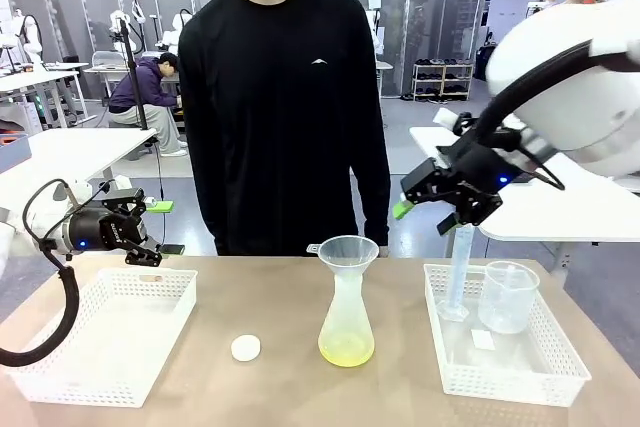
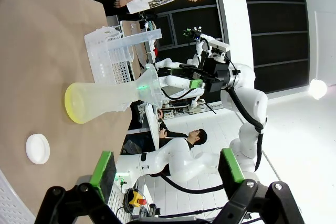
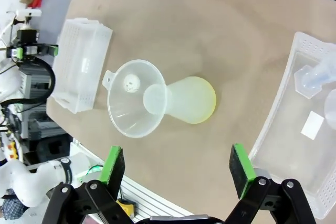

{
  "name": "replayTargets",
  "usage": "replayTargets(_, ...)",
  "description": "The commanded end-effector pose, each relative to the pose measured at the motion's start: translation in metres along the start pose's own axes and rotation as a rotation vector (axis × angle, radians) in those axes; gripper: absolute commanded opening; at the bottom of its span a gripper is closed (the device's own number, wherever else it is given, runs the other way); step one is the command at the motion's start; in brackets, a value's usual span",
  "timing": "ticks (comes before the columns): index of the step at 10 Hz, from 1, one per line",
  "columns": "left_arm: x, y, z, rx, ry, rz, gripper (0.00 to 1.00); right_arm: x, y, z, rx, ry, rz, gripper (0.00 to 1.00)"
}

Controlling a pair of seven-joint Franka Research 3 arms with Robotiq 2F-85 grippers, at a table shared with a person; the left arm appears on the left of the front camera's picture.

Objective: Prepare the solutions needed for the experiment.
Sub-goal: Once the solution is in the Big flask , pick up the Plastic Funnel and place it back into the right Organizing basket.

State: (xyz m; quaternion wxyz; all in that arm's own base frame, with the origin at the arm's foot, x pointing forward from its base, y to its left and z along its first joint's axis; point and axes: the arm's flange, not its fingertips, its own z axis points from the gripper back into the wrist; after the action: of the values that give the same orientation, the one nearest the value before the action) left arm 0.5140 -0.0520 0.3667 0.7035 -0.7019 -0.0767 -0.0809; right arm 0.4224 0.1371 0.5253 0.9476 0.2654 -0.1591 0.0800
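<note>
A translucent conical flask (image 1: 346,322) stands mid-table with a clear funnel (image 1: 348,252) in its neck. The solutions (image 1: 346,350) show as a shallow pale yellow-green layer at its bottom, also seen from the left wrist (image 2: 72,106) and from above (image 3: 202,103). My left gripper (image 1: 165,229) hangs open over the far left of the table, above the left basket. My right gripper (image 1: 422,217) is open in the air, up and to the right of the funnel. Both wrist views show nothing between the open fingers of the left gripper (image 2: 167,169) or the right gripper (image 3: 177,166).
An empty white basket (image 1: 110,332) sits at the left. At the right, a white basket (image 1: 505,382) holds a graduated cylinder (image 1: 460,277) and a beaker (image 1: 507,297). A small white disc (image 1: 245,348) lies left of the flask. A person (image 1: 285,97) stands at the far edge.
</note>
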Motion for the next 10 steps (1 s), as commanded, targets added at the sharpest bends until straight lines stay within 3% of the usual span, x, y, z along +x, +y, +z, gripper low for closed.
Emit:
replayTargets(1,0.001,-0.002,-0.001,0.003,-0.001,0.003,1.00,0.015,0.023,-0.013,-0.095,0.042,-0.057,1.00)
replayTargets(5,0.001,-0.002,-0.001,0.003,-0.001,0.003,1.00,0.023,0.054,-0.046,-0.129,0.111,-0.111,1.00)
replayTargets(10,0.001,-0.002,-0.001,0.003,-0.001,0.003,1.00,0.029,0.058,-0.064,-0.176,0.084,-0.208,1.00)
